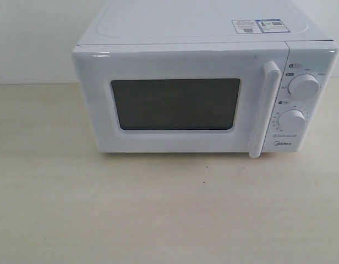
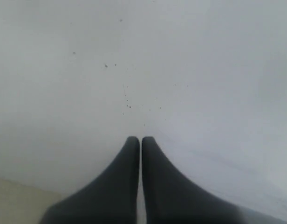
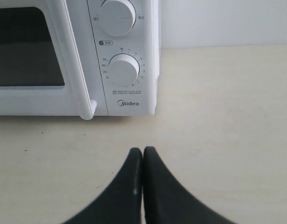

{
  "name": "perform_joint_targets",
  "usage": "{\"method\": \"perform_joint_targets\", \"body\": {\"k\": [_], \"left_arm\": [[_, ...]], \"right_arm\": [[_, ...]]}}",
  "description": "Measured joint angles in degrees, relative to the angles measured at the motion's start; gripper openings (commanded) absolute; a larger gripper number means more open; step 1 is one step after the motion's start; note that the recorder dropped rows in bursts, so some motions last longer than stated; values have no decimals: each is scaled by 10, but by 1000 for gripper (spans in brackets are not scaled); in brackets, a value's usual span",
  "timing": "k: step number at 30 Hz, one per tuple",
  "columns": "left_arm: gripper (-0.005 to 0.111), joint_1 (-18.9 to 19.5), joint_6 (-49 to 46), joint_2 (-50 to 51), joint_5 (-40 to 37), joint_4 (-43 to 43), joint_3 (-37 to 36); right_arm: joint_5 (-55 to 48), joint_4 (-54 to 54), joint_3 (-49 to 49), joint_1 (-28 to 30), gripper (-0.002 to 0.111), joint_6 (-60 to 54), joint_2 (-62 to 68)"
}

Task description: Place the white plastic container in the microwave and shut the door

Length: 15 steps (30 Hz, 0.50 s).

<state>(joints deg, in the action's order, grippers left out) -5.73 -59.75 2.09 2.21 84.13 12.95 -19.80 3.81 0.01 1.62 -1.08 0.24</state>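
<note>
Right gripper (image 3: 142, 151) was pinched together, empty, low over the table (image 1: 158, 209). Left gripper (image 2: 140, 140) was pressed closed too, facing a white surface (image 2: 181, 70). Beyond, the microwave (image 1: 191, 27) sat on the table, door (image 1: 175, 104) closed flush.

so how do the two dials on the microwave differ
The upper dial sits above the lower dial on the microwave control panel. The lower dial has a ring of numbers around it; the upper dial has only a few labels beside it. Both are round and white.
</note>
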Motion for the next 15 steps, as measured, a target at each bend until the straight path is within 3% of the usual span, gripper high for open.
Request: {"method": "perform_joint_targets", "body": {"k": [3, 5, 12, 15], "left_arm": [[4, 0, 69, 16, -8, 14, -8], [4, 0, 101, 20, -25, -30, -12], [4, 0, 239, 20, -149, -401, -20], [4, 0, 311, 3, -172, -515, -44]], "right_arm": [[0, 0, 0, 0, 0, 0, 0], [0, 0, 0, 0, 0, 0, 0], [0, 1, 0, 0, 0, 0, 0], [0, 1, 0, 0, 0, 0, 0]]}}
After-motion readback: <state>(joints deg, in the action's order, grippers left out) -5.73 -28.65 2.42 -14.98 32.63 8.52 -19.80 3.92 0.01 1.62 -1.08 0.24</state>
